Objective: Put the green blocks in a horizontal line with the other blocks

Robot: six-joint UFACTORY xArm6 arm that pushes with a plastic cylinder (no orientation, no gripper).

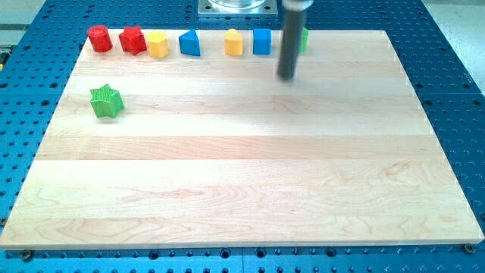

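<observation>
A green star block (106,101) lies alone at the board's left, below the row. Along the view's top runs a row: a red cylinder (99,39), a red star (132,39), a yellow hexagon-like block (158,45), a blue triangle (190,43), a yellow block (234,43) and a blue cube (262,41). A second green block (304,39) sits at the row's right end, mostly hidden behind my rod. My tip (286,76) is moving fast just over the board, just below and slightly left of that green block.
The wooden board (242,189) lies on a blue perforated table (455,61). A grey metal base (236,7) stands at the view's top centre, beyond the board's edge.
</observation>
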